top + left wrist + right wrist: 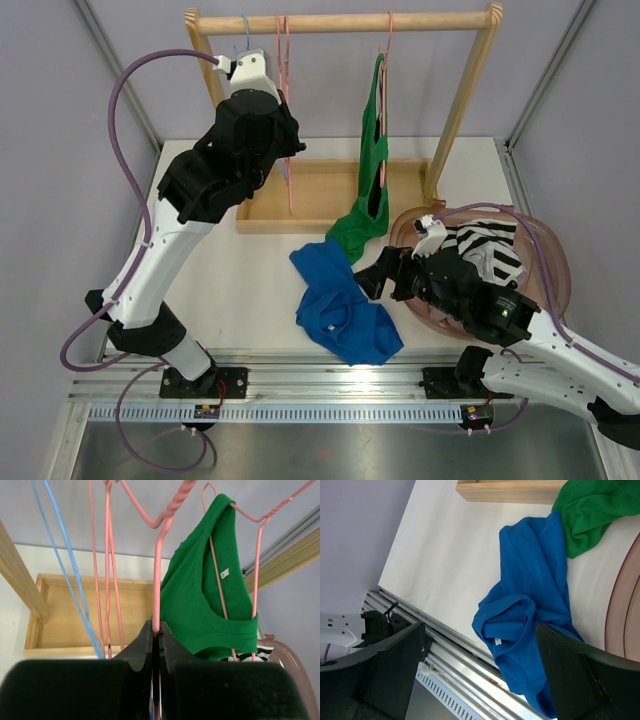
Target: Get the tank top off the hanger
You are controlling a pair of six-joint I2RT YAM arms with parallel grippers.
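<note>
A green tank top [372, 190] [200, 600] hangs by one strap on a pink hanger [388, 60] [260, 555] at the right of the rail, its lower end trailing onto the table [590, 505]. My left gripper [286, 148] [157, 630] is shut on the wire of another pink hanger [287, 70] [159, 570], which carries no garment. A blue tank top [340, 305] [530, 605] lies crumpled on the table. My right gripper [368, 280] [480, 627] hovers open well above the table, to the right of the blue top, holding nothing.
The wooden rack [340, 20] stands at the back with a wooden tray [320, 190] at its foot. A blue hanger [70, 565] hangs left of the held one. A pink basket [550, 270] holds a striped garment [485, 245]. A metal rail [300, 375] runs along the front edge.
</note>
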